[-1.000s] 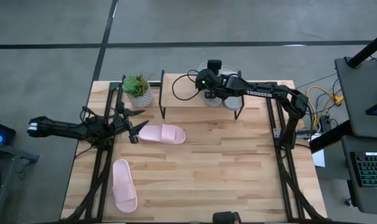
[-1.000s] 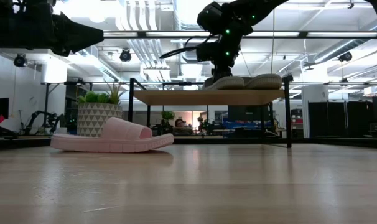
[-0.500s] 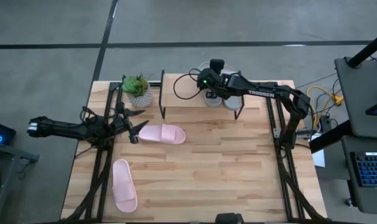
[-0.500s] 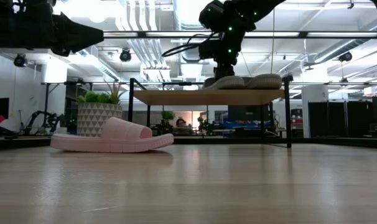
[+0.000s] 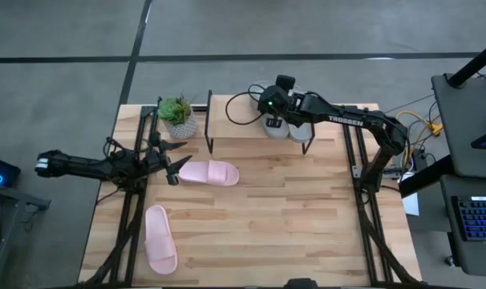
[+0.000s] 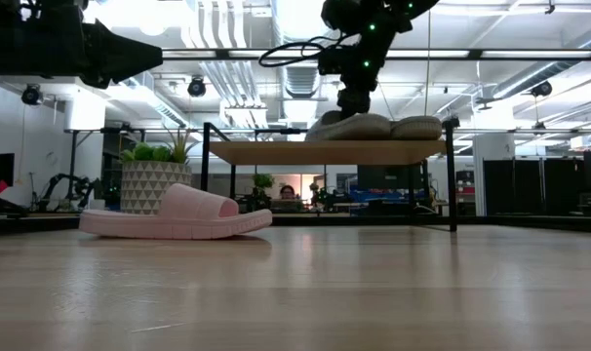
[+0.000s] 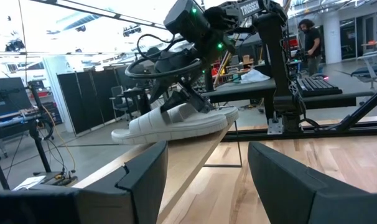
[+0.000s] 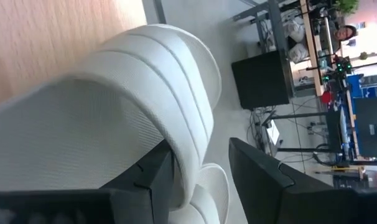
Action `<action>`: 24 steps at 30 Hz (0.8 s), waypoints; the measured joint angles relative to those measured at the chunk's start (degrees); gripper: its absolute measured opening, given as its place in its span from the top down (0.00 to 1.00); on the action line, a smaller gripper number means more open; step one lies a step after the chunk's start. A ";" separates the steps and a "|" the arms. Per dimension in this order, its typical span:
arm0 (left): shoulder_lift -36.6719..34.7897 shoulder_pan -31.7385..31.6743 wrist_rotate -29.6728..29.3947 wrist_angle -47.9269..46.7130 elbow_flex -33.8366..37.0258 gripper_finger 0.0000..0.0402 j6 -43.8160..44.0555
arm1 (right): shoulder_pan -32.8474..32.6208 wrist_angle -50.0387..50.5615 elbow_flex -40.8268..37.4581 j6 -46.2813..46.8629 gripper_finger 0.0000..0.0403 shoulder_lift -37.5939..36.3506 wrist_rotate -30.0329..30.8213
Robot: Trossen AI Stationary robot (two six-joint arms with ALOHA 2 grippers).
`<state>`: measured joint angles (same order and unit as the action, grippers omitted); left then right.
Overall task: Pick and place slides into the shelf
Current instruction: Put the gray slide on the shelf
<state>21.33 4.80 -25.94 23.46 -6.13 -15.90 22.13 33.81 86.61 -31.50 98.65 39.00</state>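
Two grey-green slides sit on the shelf (image 5: 235, 108) at the table's far edge. My right gripper (image 5: 273, 119) is over the left one (image 5: 277, 127) and part open around its strap. This slide sits tilted on the top board (image 6: 325, 151), while the other grey-green slide (image 6: 417, 127) lies flat beside it. Two light pink slides rest sole-down on the table, one (image 5: 211, 172) just right of my open left gripper (image 5: 179, 160) and one (image 5: 159, 238) near the front left. My left gripper touches nothing. My right gripper (image 8: 198, 168) is around the edge of the left grey-green slide's wide ribbed strap (image 8: 185, 158), which lies between the two fingers. It comes from above, slanting (image 7: 181, 104). The slide is tilted, with its sole still at the shelf's board (image 7: 195, 149).
A potted plant (image 5: 177, 112) stands at the shelf's left end. The shelf's black legs (image 5: 209, 120) stand on the tabletop. Black frame bars run along the table's left and right sides. Bare wood lies in the middle and near right of the table (image 5: 291, 217).
My right gripper has moved a little toward the table's right and far edge and slightly up. The grey-green slide under it has shifted with it and gone from lying flat on the board to tilted. The left arm and both pink slides have kept still.
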 joint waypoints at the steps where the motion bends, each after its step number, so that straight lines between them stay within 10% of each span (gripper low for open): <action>1: -0.03 0.00 -0.01 0.00 0.00 0.48 -0.01 | 0.00 0.05 0.00 0.03 0.64 0.00 -0.02; 24: 0.01 0.00 -0.06 0.01 0.00 0.48 -0.01 | 0.02 1.11 0.00 4.13 0.66 0.00 -0.46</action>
<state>21.34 4.80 -26.00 23.47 -6.13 -15.91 22.15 34.92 86.61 -27.37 98.65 38.54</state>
